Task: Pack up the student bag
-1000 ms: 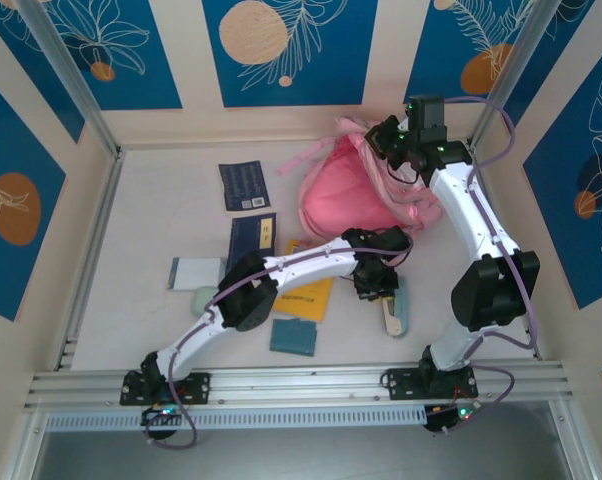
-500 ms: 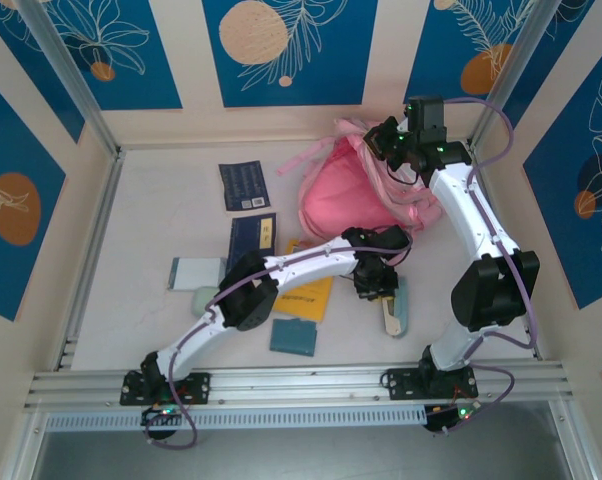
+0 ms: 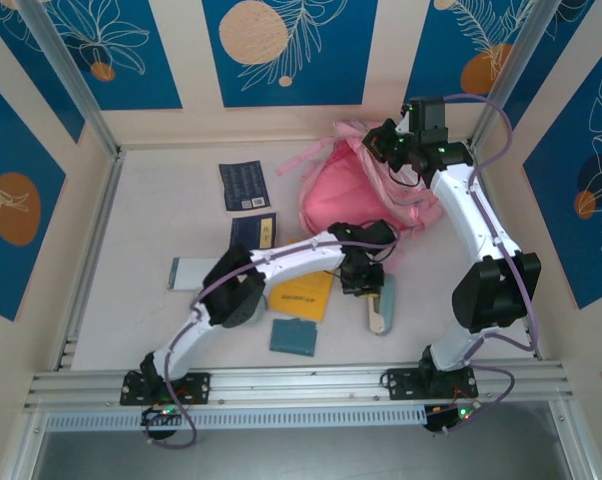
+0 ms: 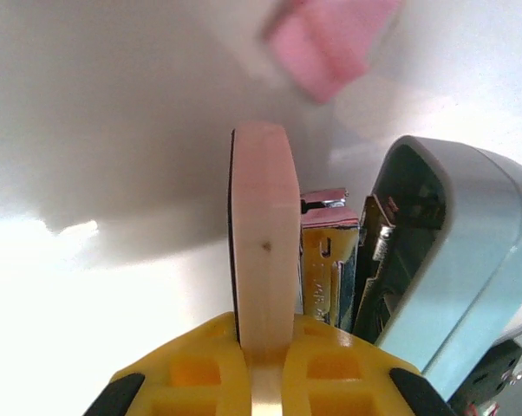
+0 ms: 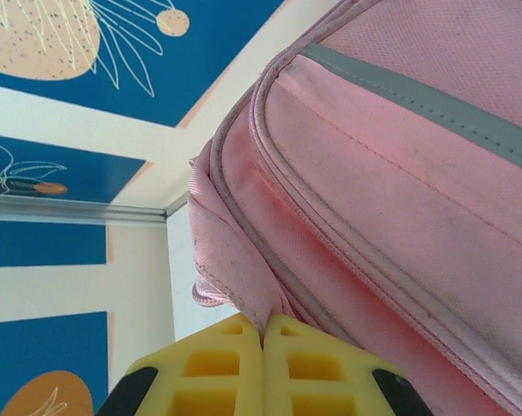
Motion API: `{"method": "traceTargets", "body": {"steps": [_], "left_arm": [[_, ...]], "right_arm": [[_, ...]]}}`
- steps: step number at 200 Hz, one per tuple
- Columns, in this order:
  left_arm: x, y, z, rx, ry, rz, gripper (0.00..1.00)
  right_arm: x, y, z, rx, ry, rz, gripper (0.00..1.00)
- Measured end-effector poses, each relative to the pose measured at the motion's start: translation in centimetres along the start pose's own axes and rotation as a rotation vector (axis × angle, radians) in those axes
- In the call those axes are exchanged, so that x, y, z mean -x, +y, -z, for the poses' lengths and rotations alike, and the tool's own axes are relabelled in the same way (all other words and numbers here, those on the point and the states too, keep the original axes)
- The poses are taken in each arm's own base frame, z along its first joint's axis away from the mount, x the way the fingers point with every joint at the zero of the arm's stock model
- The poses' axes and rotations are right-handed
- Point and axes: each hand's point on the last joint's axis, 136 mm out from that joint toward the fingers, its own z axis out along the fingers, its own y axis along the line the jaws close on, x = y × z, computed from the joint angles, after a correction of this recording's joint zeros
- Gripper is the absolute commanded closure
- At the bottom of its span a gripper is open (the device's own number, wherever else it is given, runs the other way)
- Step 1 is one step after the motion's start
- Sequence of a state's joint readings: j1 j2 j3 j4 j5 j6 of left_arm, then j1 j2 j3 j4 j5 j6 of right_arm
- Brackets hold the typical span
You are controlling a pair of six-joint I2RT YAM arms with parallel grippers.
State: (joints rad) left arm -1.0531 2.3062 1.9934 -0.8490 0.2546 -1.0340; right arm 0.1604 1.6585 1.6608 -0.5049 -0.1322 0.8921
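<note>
The student bag, soft and pink with a grey strip, lies at the back right of the table. My right gripper is at its top, shut on a pinched fold of the pink fabric; in the right wrist view the jaws meet on that fold. In front of the bag my left gripper is shut on a stapler. The left wrist view has its cream base clamped between the yellow fingers, with the pale blue top swung out to the right.
Two dark blue booklets lie left of the bag. A yellow book, a small teal notebook and a pale card lie nearer the front. Walls close in the table at back and sides.
My left gripper has shifted left and slightly back, carrying the stapler with it. The right gripper keeps its hold on the bag with hardly any movement.
</note>
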Motion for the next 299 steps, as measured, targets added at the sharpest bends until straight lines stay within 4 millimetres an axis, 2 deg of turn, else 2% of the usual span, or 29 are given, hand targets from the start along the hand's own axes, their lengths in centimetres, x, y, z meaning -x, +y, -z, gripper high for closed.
{"method": "traceTargets", "body": {"steps": [27,46,61,84,98,115,129,149,166,206,233,265,279,284,293,299], "left_arm": [[0.8,0.5,5.3,-0.043,-0.069,-0.028,1.00],[1.4,0.5,10.4,-0.115,-0.144,-0.035,1.00],[2.2,1.5,14.1,-0.164,-0.203,-0.015,1.00],[5.3,4.6,19.2,-0.214,-0.309,0.076,1.00],[7.7,5.9,21.0,-0.236,-0.365,0.131,1.00],[10.4,7.0,22.0,-0.243,-0.402,0.186,1.00],[12.5,6.5,22.1,-0.265,-0.423,0.216,1.00],[15.2,4.9,21.2,-0.307,-0.431,0.253,1.00],[17.7,3.7,19.6,-0.349,-0.430,0.291,1.00],[22.1,2.6,15.3,-0.374,-0.416,0.374,1.00],[23.7,2.1,13.0,-0.388,-0.408,0.411,1.00],[24.9,0.1,11.2,-0.420,-0.419,0.401,0.98],[25.0,-0.3,10.7,-0.427,-0.426,0.413,0.87],[25.1,-0.5,10.6,-0.433,-0.430,0.417,0.78],[25.4,-1.0,10.4,-0.453,-0.439,0.419,0.52],[25.6,-1.4,10.2,-0.473,-0.443,0.424,0.39]], "right_arm": [[0.0,0.3,0.7,-0.008,0.012,0.069,1.00],[0.6,1.1,1.5,0.006,0.002,0.124,1.00],[0.8,1.4,1.8,0.019,0.003,0.142,1.00],[0.6,1.6,2.1,0.024,0.023,0.128,1.00],[0.4,1.8,2.3,0.029,0.034,0.099,1.00],[0.3,2.1,2.2,0.033,0.041,0.063,1.00],[0.2,2.4,2.0,0.035,0.046,0.020,1.00],[-0.4,2.7,1.4,0.034,0.059,-0.042,1.00],[-1.0,3.2,1.0,0.029,0.057,-0.088,1.00],[-1.6,4.3,0.1,0.052,0.032,-0.195,1.00],[-2.1,4.7,-0.5,0.060,0.023,-0.243,1.00],[-2.0,5.0,-1.0,0.063,-0.015,-0.295,1.00],[-1.8,4.5,-1.1,0.053,-0.038,-0.328,1.00],[-1.7,4.4,-1.1,0.051,-0.047,-0.335,1.00],[-1.6,4.2,-1.0,0.049,-0.062,-0.352,1.00],[-1.4,4.1,-1.0,0.049,-0.074,-0.360,1.00]]}}
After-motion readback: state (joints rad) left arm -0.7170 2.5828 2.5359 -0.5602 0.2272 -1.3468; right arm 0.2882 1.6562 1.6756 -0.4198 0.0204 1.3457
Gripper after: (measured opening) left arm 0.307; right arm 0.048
